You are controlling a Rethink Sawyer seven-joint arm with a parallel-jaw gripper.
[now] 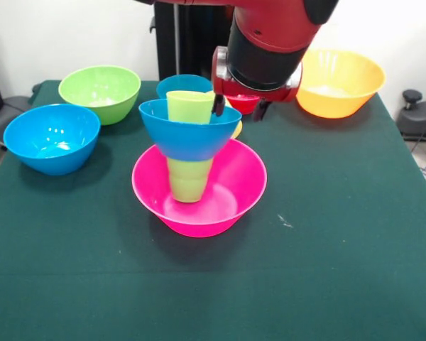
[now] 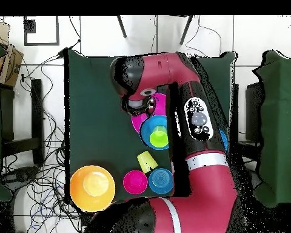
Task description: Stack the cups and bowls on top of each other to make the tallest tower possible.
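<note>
Right now the tower (image 1: 193, 167) is standing mid-table: one pink bowl (image 1: 238, 186), a green cup (image 1: 188, 180), a blue bowl (image 1: 190, 130), and another green cup (image 1: 188, 106) on top. Five more bowls are sitting around. The gripper is open and empty.

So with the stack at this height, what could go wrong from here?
The small blue bowl balances on one green cup in the pink bowl, so a nudge could tip it. The gripper hangs right beside the top cup; a sideways move might knock the tower over.
</note>
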